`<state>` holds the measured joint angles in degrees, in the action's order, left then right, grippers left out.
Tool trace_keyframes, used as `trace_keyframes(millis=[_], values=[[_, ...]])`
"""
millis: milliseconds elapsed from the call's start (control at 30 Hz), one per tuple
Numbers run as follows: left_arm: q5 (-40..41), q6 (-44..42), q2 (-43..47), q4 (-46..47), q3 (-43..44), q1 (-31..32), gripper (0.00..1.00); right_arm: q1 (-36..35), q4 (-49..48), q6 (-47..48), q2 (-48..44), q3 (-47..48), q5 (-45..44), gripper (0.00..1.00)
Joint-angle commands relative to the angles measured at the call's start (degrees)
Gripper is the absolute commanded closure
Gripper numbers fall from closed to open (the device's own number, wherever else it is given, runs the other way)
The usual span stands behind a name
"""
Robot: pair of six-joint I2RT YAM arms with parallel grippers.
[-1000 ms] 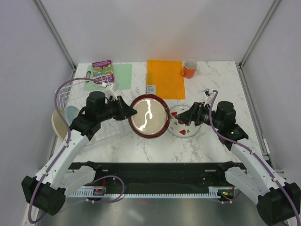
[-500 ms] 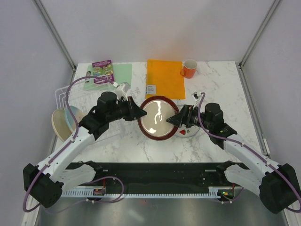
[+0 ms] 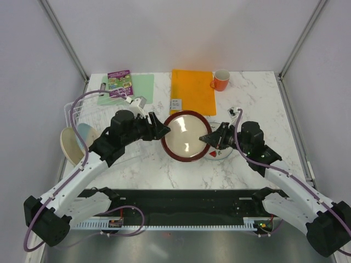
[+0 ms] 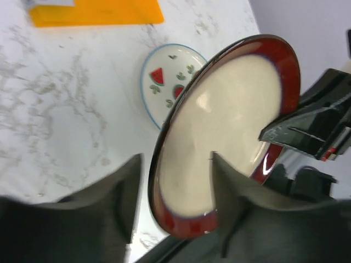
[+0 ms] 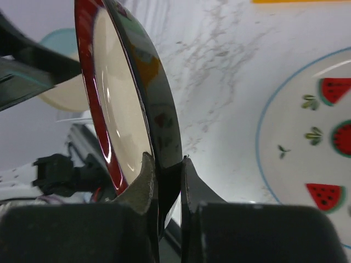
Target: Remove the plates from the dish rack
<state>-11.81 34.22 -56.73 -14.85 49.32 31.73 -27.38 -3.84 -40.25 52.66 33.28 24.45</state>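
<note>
red-rimmed plate (image 3: 186, 135), watermelon plate (image 3: 216, 155) mostly hidden

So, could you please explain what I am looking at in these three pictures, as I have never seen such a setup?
These are two robot arms bolted at the near edge of a table. One picture looks down from above; the other two come from a camera on each wrist, so the dark shapes at the bottom are part of that arm. The right fingers pinch the rim of a beige plate with a dark red rim, held off the table. The left fingers straddle its opposite edge but look spread apart. On the table lie a white plate with red fruit, an orange sheet, an orange mug, a green mat and a booklet. At the left, a white wire dish rack holds two more plates.
</note>
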Motion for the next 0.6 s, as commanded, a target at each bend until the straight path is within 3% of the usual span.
trace_keyframes(millis=[0,67,200,400,567], values=[[13.2,-4.4,4.0,-4.5,2.1,0.4,0.24,0.9,8.3,6.4,-3.4,5.0,-16.0,1.00],[18.3,-5.6,5.4,-6.2,2.3,0.4,0.17,1.3,10.1,7.0,-4.3,6.3,-17.8,1.00],[26.2,-9.8,9.8,-11.2,2.9,0.4,0.13,3.7,15.4,9.3,-3.7,9.4,-22.5,1.00],[35.7,-15.7,15.3,-18.0,5.4,0.4,0.11,9.7,15.3,10.1,0.3,7.5,-20.7,1.00],[41.2,-18.2,17.6,-22.9,7.1,0.4,0.11,17.6,11.2,9.5,2.6,4.9,-13.4,1.00]])
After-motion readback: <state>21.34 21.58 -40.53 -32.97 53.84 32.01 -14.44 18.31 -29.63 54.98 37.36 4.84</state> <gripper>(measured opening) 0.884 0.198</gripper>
